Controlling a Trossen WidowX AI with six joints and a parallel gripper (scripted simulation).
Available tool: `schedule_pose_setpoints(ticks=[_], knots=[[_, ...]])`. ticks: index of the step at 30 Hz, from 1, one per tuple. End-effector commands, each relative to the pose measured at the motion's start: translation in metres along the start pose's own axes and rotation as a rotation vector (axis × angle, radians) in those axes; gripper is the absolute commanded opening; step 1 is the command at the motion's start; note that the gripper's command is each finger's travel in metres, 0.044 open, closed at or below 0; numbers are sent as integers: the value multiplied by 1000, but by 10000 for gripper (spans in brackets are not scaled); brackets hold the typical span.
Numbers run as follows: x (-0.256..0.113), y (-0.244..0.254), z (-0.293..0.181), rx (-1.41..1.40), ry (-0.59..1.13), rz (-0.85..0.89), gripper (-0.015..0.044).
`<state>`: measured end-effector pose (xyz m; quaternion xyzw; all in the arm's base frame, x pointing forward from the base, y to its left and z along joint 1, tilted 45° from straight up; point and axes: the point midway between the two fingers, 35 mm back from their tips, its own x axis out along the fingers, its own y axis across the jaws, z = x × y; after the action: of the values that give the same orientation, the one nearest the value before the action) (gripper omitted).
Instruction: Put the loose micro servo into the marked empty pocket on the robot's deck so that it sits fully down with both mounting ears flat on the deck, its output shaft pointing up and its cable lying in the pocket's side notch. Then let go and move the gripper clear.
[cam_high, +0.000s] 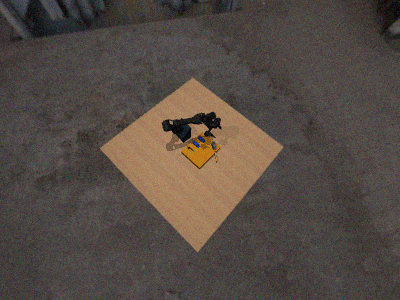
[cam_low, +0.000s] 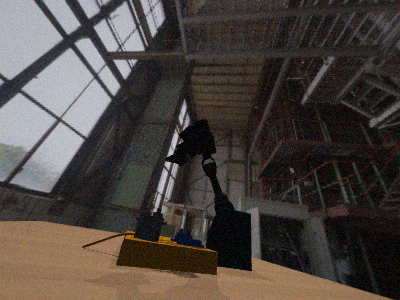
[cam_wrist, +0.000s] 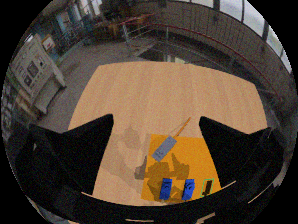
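Observation:
The loose grey-blue micro servo (cam_high: 214, 145) (cam_low: 148, 227) (cam_wrist: 164, 148) rests on the orange deck (cam_high: 200, 161) (cam_low: 167, 256) (cam_wrist: 196, 156) near one edge, turned diagonally in the wrist view. A small raised part shows on its top in the exterior view. Its orange cable (cam_low: 102, 240) (cam_wrist: 183, 127) runs out past the deck's edge. The green-outlined empty pocket (cam_wrist: 207, 188) is at the deck's lower right in the wrist view. My gripper (cam_high: 217, 132) (cam_low: 172, 160) (cam_wrist: 158, 119) is wide open and empty, above the deck, clear of the servo.
Two blue servos (cam_wrist: 165, 189) (cam_wrist: 188, 190) sit in the deck in a row with the pocket. The arm's dark base (cam_high: 183, 133) (cam_low: 235, 241) stands beside the deck on the wooden table (cam_high: 195, 210) (cam_low: 45, 250) (cam_wrist: 150, 90).

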<state>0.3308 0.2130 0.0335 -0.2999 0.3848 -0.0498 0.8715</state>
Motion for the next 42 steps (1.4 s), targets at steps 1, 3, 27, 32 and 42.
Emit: schedule_pose_setpoints(ticks=[1, 3, 27, 32, 42], knots=[[8, 0, -1, -140, 43, -1, 440], [13, 0, -2, -205, 66, -2, 440], [58, -9, -24, -975, 333, 107, 440], [66, -11, -30, -1129, 386, 157, 440], [81, -18, -42, -1432, 479, 288, 440]])
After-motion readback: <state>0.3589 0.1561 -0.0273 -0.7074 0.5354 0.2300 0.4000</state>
